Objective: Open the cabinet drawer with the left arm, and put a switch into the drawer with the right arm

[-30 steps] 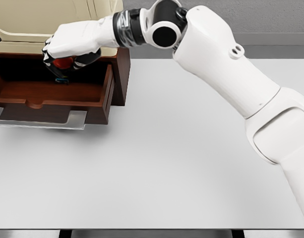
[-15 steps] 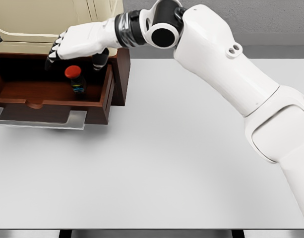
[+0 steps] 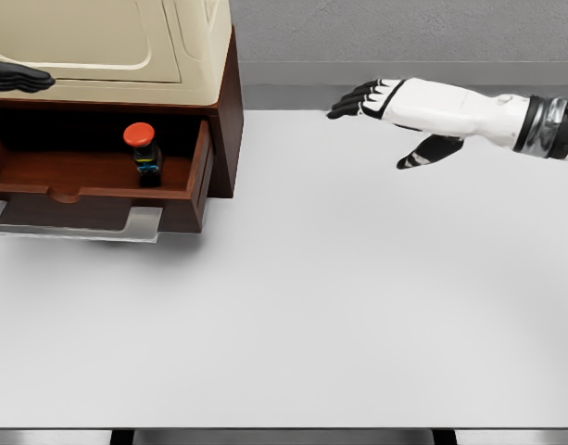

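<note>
the right hand (image 3: 422,111) has pulled back from the drawer (image 3: 98,181) to the table's (image 3: 311,306) far right, fingers spread, empty; switch (image 3: 143,153) stands upright at the drawer's right end; left hand's (image 3: 15,79) fingers: cannot tell.

A white table (image 3: 339,315) before a grey wall (image 3: 404,28).

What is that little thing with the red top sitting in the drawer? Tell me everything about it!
It is a small switch with a round red cap on a dark body marked with bits of blue and yellow. It stands upright on the floor of the open brown wooden drawer, near the drawer's right wall. No hand touches it: the white right hand is open, far away over the white table.
</note>
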You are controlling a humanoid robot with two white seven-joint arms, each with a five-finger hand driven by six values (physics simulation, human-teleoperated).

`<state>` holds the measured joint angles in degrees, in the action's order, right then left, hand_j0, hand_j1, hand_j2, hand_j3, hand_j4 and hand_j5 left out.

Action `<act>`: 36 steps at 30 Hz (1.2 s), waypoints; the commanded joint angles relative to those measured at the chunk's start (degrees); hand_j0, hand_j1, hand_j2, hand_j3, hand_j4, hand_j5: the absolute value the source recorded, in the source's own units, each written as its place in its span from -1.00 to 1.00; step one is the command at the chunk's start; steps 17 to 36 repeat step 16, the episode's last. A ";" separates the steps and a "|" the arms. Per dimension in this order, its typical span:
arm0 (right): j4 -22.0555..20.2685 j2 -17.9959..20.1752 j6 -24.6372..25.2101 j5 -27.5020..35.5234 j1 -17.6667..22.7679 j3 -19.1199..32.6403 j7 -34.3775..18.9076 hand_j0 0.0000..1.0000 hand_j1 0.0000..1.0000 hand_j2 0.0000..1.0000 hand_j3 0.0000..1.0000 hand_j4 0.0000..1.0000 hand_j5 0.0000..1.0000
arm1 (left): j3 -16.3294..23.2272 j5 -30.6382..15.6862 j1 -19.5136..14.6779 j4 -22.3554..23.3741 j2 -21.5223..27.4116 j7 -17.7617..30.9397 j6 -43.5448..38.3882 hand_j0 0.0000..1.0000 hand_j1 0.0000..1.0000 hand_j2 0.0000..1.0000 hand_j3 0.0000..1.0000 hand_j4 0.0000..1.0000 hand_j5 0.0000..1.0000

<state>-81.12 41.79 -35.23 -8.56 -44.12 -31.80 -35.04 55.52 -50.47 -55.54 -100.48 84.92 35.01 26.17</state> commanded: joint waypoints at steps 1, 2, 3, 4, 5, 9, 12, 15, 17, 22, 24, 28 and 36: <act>5.71 5.05 0.23 0.92 0.09 1.39 0.04 1.00 1.00 1.00 1.00 1.00 1.00 | -0.23 -0.33 0.00 -0.60 -4.67 -0.01 -0.07 1.00 1.00 1.00 1.00 1.00 1.00; 8.08 5.67 0.23 0.83 0.18 1.39 0.04 1.00 1.00 1.00 1.00 1.00 1.00 | -0.32 -0.15 0.00 -0.51 -7.03 -0.01 -0.07 1.00 1.00 1.00 1.00 1.00 1.00; 10.54 5.84 0.23 0.83 0.09 1.39 0.04 1.00 1.00 1.00 1.00 1.00 1.00 | -0.23 0.29 0.00 -0.60 -8.53 -0.01 0.02 1.00 1.00 1.00 1.00 1.00 1.00; 11.51 5.93 0.23 0.83 0.09 1.30 0.04 1.00 1.00 1.00 1.00 1.00 1.00 | -0.23 0.38 0.09 -0.60 -10.20 -0.01 0.02 1.00 1.00 1.00 1.00 1.00 1.00; 12.04 5.93 0.23 0.74 0.09 0.95 0.04 1.00 1.00 1.00 1.00 1.00 1.00 | -0.23 0.38 0.17 -0.60 -12.14 -0.01 0.02 1.00 1.00 1.00 1.00 1.00 1.00; 12.39 6.28 0.23 0.65 -0.17 -0.81 0.04 1.00 1.00 1.00 1.00 1.00 1.00 | -0.06 0.29 0.88 -0.60 -14.95 -0.01 0.02 1.00 1.00 1.00 1.00 1.00 1.00; 12.66 6.28 0.23 0.65 -0.79 -3.27 0.04 1.00 1.00 1.00 1.00 1.00 1.00 | 0.21 0.38 1.75 -0.60 -15.04 -0.01 0.02 1.00 1.00 1.00 1.00 1.00 1.00; 12.66 6.28 0.23 0.57 -1.32 -3.88 0.04 1.00 1.00 1.00 1.00 1.00 1.00 | 0.30 0.38 2.11 -0.60 -15.22 -0.01 0.02 1.00 1.00 1.00 1.00 1.00 1.00; 12.57 6.28 0.23 0.57 -1.40 -3.97 0.04 1.00 1.00 1.00 1.00 1.00 1.00 | 0.21 0.38 2.11 -0.60 -15.22 -0.01 0.02 1.00 1.00 1.00 1.00 1.00 1.00; 12.57 6.28 0.23 0.57 -1.40 -3.97 0.04 1.00 1.00 1.00 1.00 1.00 1.00 | 0.21 0.38 2.11 -0.60 -15.22 -0.01 0.02 1.00 1.00 1.00 1.00 1.00 1.00; 12.57 6.28 0.23 0.57 -1.40 -3.97 0.04 1.00 1.00 1.00 1.00 1.00 1.00 | 0.21 0.38 2.11 -0.60 -15.22 -0.01 0.02 1.00 1.00 1.00 1.00 1.00 1.00; 12.57 6.28 0.23 0.57 -1.40 -3.97 0.04 1.00 1.00 1.00 1.00 1.00 1.00 | 0.21 0.38 2.11 -0.60 -15.22 -0.01 0.02 1.00 1.00 1.00 1.00 1.00 1.00; 12.57 6.28 0.23 0.57 -1.40 -3.97 0.04 1.00 1.00 1.00 1.00 1.00 1.00 | 0.21 0.38 2.11 -0.60 -15.22 -0.01 0.02 1.00 1.00 1.00 1.00 1.00 1.00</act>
